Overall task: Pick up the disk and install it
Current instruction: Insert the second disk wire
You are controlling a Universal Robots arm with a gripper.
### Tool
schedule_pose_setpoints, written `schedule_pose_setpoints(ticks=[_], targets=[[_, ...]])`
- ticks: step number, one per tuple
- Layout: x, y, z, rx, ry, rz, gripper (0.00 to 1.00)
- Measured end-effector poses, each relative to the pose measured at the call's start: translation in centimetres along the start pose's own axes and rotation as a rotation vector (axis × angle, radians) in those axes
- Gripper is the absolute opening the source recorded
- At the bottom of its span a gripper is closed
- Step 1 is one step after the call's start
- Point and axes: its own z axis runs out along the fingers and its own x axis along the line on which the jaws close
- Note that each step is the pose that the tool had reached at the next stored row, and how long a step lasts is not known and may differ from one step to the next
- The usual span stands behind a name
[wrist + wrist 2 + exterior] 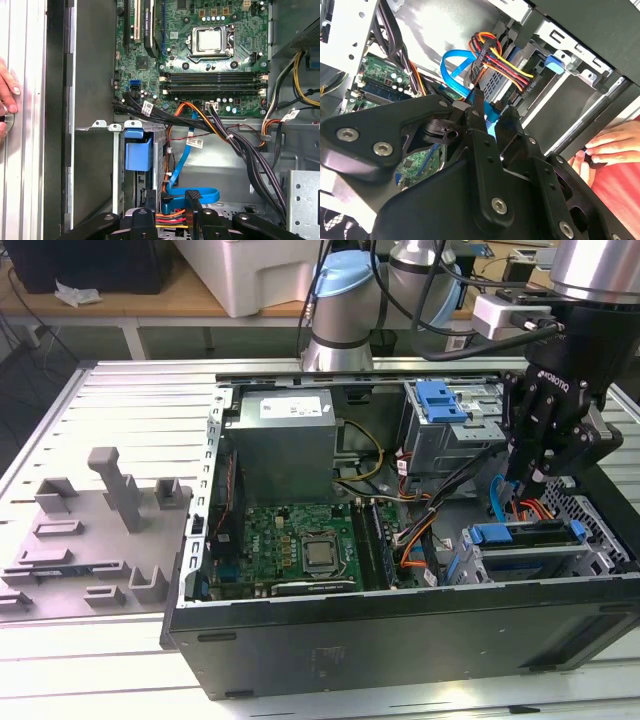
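Black gripper [487,117] fingers fill the front of the second wrist view, set narrow around a blue strip; whether they grip it I cannot tell. Just beyond them the disk [530,550] sits in its bay in the computer case [400,640], at the exterior view's right, with its blue frame showing. A person's hands hold a small dark object beyond the case edge.
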Motion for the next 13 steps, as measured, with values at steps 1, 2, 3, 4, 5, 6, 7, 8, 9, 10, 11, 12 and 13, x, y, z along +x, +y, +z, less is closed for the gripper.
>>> schedule_pose_setpoints(ticks=[1,2,3,4,5,6,7,8,9,10,11,12,13], targets=[[0.01,-0.01,0.01,0.0,0.0001,0.0,0.37],[0.01,-0.02,0.0,-0.0001,0.0006,0.0,0.37],[0.02,-0.04,0.01,-0.0001,0.0011,0.0,0.37],[0.03,-0.06,0.01,0.0,0.0017,0.0,0.37],[0.03,-0.08,0.01,-0.0001,0.002,0.0,0.37],[0.03,-0.1,0.01,-0.0001,0.0023,0.0,0.37],[0.03,-0.11,0.02,-0.0001,0.0024,0.0,0.37],[0.03,-0.13,0.02,-0.0001,0.0028,0.0,0.37],[0.03,-0.14,0.02,-0.0001,0.0028,0.0,0.37],[0.03,-0.14,0.03,-0.0001,0.0028,0.0,0.37],[0.03,-0.14,0.03,-0.0001,0.0028,0.0,0.37],[0.03,-0.15,0.03,-0.0002,0.0028,0.0,0.37],[0.03,-0.15,0.03,-0.0001,0.0028,0.0,0.37]])
